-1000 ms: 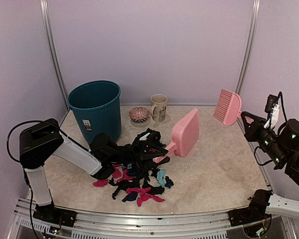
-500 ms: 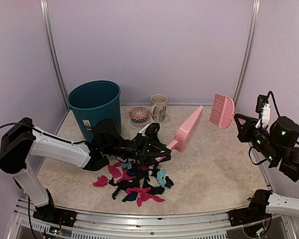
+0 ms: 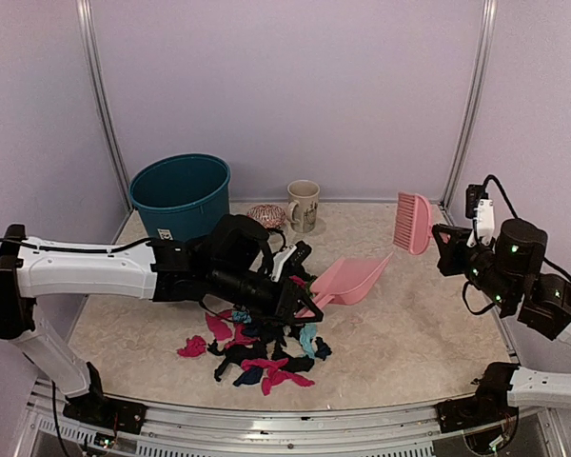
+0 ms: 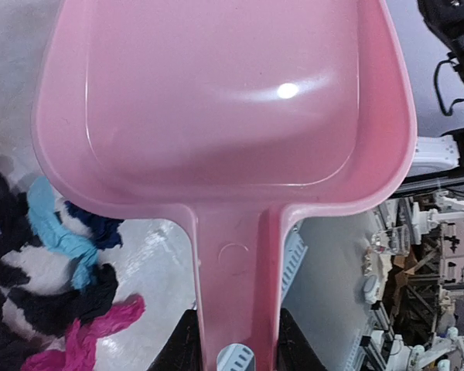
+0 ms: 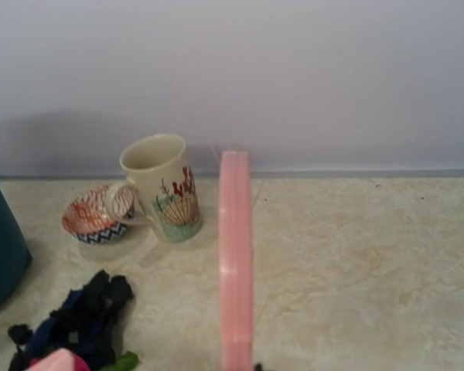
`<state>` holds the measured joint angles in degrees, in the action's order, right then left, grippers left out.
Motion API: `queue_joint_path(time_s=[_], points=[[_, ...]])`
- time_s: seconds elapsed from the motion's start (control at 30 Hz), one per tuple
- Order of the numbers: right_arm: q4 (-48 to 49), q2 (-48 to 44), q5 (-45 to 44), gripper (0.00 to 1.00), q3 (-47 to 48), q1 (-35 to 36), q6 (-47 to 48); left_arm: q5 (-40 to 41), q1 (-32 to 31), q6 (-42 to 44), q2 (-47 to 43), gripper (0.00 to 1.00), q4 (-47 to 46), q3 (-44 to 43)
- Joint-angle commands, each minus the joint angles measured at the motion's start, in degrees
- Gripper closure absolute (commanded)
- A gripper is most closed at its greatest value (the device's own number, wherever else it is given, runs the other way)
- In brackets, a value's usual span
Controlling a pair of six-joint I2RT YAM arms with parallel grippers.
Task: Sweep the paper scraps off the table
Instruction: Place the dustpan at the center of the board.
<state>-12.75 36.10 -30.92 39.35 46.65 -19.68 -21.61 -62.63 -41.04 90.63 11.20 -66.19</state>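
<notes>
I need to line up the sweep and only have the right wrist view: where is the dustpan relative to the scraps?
Observer: The pink plastic dustpan is at the far right edge of the pile of crumpled coloured paper scraps, its handle gripped in the jaws of the left gripper.
Operator: Is there more paper than the few dark pieces at my lower left?
Observer: Yes. Most of the pile lies nearer the front edge of the beige stone-patterned table, with pink, teal and navy pieces in it.
Operator: And the pink strip in the middle of my picture?
Observer: That is the pink plastic hand brush seen edge-on. The right gripper holds it to the right of the dustpan, apart from it.
</notes>
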Motion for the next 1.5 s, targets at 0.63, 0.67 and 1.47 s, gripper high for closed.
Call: queue_joint_path(time_s=[0.63,0.67,1.47], points=[[2.3,3.9,0.5,1.0,-0.7,-0.6,2.0,21.1,-13.3,13.6,-2.4,1.0,22.0,1.6],[2.3,3.7,0.6,1.0,-0.9,-0.6,1.9,21.3,-13.9,14.6,-0.9,1.0,22.8,0.8],[2.7,0.9,0.9,1.0,-4.1,-0.6,0.9,22.9,-14.6,29.0,20.6,1.0,19.3,-12.5]])
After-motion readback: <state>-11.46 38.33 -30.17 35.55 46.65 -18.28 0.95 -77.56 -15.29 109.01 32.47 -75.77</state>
